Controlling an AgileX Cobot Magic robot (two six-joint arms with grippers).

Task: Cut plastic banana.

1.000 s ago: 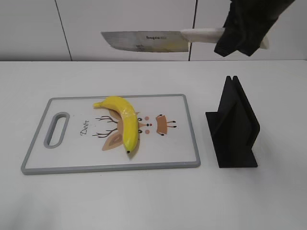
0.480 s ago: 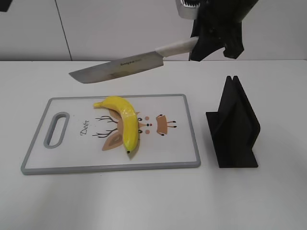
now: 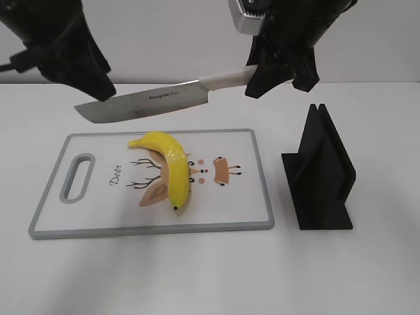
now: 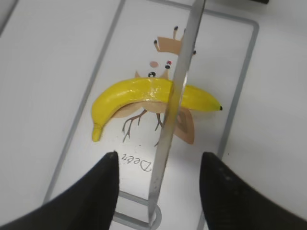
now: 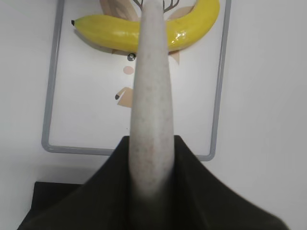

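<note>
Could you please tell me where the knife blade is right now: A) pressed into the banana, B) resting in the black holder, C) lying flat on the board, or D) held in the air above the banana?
D: the knife, held by the right gripper, hangs clear above the banana.

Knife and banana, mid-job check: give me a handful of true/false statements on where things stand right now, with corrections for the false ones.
1. The right gripper holds the knife by its white handle. True.
2. The blade has already cut into the banana. False: the blade hangs in the air above it and the banana is whole.
3. The banana lies on the cutting board. True.
4. The left gripper is pressing the banana down. False: its fingers are open and above the board, touching nothing.
5. The black stand sits on the cutting board. False: it stands on the table to the board's right.
</note>
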